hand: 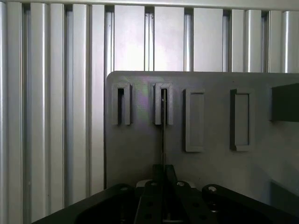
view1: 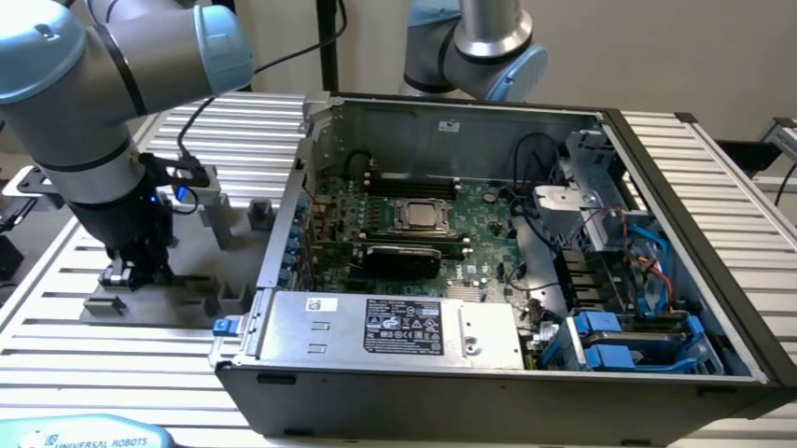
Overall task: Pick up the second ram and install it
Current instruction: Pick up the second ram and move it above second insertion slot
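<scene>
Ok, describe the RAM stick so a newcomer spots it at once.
At the exterior view's left of the computer case lies a grey fixture plate. The RAM stick stands edge-on in one slotted block there, clamped by the gripper; the neighbouring slotted block looks empty.

You can see a big table (view1: 704, 177) (hand: 46, 116) made of long silver metal strips with thin dark gaps between them, and it runs out to both sides of the exterior view. Behind it stands a plain, pale wall (view1: 673, 47), with a thin black pole (view1: 328, 42) going up in front of it. The light is soft and even, and the table shines a little.
</scene>
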Robot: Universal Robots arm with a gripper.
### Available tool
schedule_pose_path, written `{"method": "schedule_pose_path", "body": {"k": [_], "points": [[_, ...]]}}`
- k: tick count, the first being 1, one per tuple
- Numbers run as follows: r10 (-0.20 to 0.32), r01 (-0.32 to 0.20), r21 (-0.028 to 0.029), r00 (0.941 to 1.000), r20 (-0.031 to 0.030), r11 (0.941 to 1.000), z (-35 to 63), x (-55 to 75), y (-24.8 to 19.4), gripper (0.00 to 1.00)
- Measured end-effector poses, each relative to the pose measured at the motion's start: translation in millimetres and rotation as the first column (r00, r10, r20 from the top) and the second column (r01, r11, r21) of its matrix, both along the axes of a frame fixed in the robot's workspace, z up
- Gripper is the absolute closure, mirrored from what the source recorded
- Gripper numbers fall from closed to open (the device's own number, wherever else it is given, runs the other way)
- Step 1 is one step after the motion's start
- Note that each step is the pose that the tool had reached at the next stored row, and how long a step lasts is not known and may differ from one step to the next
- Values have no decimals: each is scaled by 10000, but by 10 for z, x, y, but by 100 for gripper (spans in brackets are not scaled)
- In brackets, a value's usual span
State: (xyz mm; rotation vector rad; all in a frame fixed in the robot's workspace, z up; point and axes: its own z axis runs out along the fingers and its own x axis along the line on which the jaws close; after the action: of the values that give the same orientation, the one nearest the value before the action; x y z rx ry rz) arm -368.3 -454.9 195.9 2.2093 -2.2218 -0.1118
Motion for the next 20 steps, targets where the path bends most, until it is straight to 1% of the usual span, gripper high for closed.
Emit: {"method": "schedule_pose_path", "body": {"k": [5, 10, 14, 20], "points": [[-1, 1, -2, 10000, -2, 10000, 16, -1, 0, 87], [-2, 2, -1, 10000, -1, 10000, 104, 0, 0, 87], [-2, 2, -1, 10000, -1, 10000, 227, 0, 0, 87], [-2, 2, 0, 10000, -3, 10000, 491, 0, 0, 87]]}}
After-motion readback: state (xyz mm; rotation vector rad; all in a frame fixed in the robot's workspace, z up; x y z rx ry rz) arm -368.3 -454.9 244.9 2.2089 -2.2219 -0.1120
